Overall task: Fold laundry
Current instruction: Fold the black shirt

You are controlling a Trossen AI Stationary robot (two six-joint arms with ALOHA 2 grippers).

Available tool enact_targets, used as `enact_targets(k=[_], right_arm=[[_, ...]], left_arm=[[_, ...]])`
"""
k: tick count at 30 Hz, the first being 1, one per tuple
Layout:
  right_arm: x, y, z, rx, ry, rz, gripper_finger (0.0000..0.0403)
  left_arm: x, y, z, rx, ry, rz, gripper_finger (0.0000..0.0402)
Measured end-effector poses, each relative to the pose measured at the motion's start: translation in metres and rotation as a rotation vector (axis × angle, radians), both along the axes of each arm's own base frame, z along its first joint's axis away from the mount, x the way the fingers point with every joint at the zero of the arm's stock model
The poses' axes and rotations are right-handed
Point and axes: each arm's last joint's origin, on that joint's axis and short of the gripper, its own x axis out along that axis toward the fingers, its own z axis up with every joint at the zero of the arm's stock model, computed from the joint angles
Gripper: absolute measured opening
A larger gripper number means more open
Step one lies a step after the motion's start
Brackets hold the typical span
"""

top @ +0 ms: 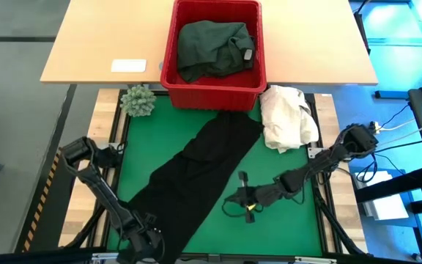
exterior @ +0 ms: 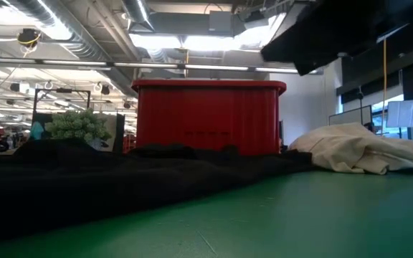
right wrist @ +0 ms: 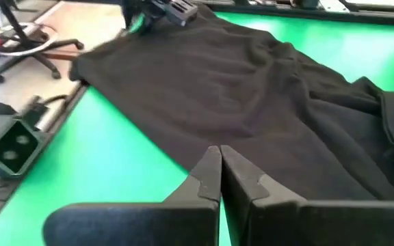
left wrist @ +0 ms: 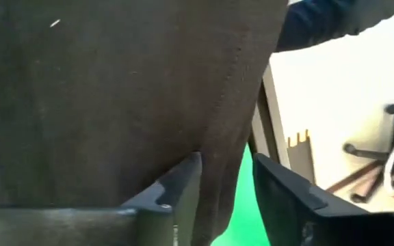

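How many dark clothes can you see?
2. A black garment lies spread across the green mat, and a dark green garment sits bundled in the red basket. More may be hidden underneath it.

No readable text, label, brand, number or sign is to be found in any view.
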Motion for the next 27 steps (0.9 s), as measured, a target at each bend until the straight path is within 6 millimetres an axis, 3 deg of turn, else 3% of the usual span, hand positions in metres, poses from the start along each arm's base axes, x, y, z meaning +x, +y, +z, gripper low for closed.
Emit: enact_targets(k=[7, 14, 27], right_arm=[[0.013, -0.006, -0.008, -0.024, 0.025, -0.023, 0.0003], [0.017, -0.011, -0.009, -0.029, 0.030, -0.029, 0.0003], [0.017, -0.011, -0.010, -0.095, 0.026, 0.005, 0.0003]], left_arm=[[0.005, -0.005, 0.020, 0.052, -0.014, -0.016, 0.0183], [0.000, -0.010, 0.049, 0.229, -0.085, -0.037, 0.0190], [-0.010, -0.026, 0.014, 0.299, -0.045, -0.112, 0.0190]])
